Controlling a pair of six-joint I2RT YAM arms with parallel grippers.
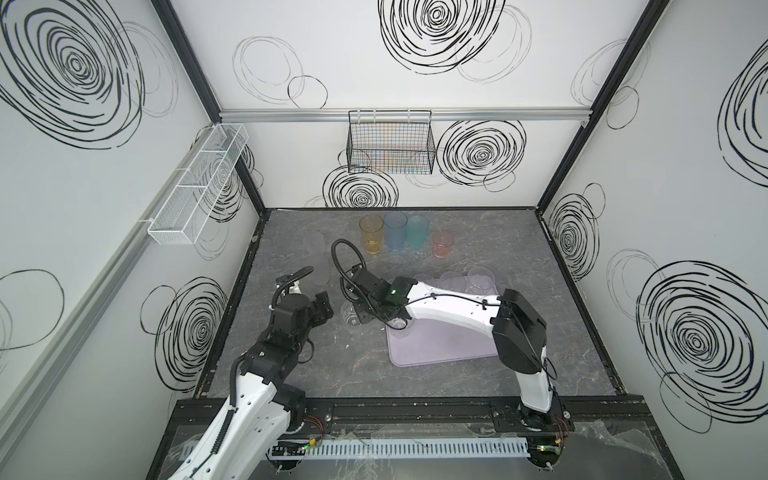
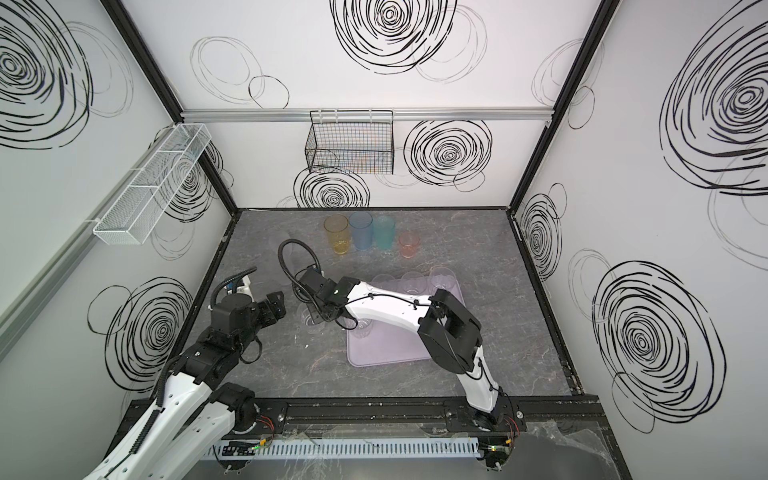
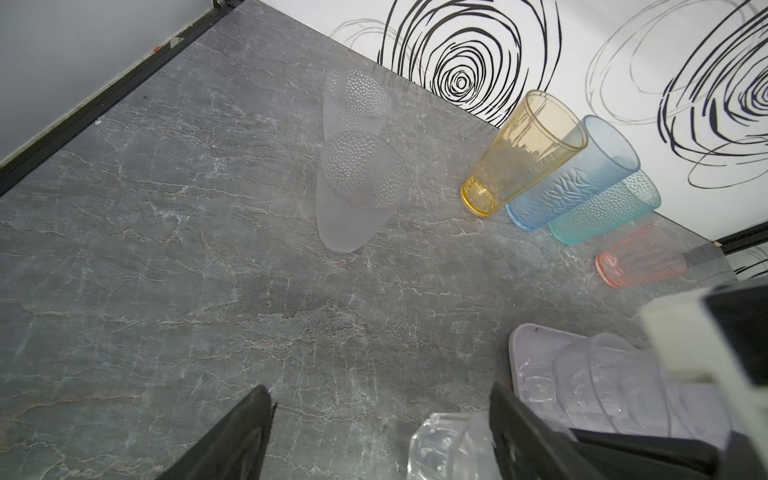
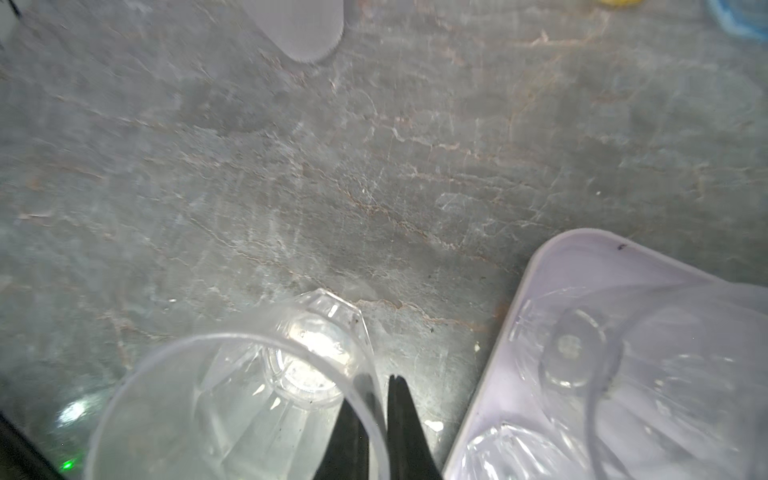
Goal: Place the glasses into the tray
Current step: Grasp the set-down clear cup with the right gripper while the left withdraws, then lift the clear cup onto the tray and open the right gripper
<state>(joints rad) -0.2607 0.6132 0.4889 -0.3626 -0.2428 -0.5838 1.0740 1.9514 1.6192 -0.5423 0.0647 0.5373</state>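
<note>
Clear glass (image 4: 249, 395) rim sits pinched between right fingers (image 4: 405, 428); left fingers (image 3: 528, 436) spread.

Black wire basket (image 1: 390, 143) on back wall; white mesh basket (image 1: 199, 183) left wall.

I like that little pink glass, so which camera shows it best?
The left wrist view: the pink glass is large and sharp. Both top views show the pink glass small, beside the teal glass. The right wrist view misses it.

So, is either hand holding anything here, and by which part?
The right hand pinches the clear faceted glass by its rim, one finger inside, one outside. The left hand is open, holding nothing.
</note>
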